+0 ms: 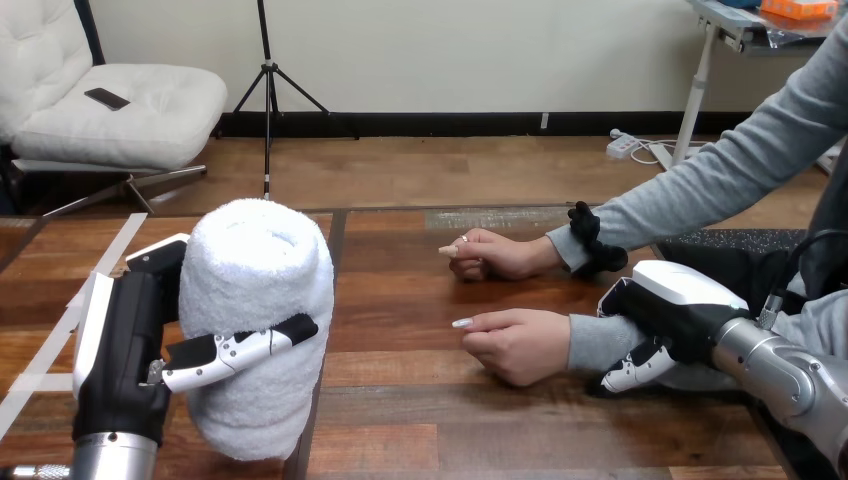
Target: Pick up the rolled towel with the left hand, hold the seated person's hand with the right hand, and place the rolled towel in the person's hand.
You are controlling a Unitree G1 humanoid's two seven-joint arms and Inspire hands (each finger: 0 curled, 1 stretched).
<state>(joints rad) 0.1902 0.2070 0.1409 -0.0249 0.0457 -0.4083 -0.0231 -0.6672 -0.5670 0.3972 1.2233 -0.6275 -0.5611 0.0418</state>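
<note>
**Towel in the left hand, right hand at the person's wrist**

The left hand (130,340) is closed round the rolled towel (255,320), thumb across its front, holding it upright over the bench (400,300). To the towel's right rest the person's nearer hand (515,345) and the person's farther hand (495,255), both loosely fisted. Right of the nearer one, the right hand (675,310) touches its grey sleeve (595,340) at the wrist; whether it grips, I cannot tell.
</note>
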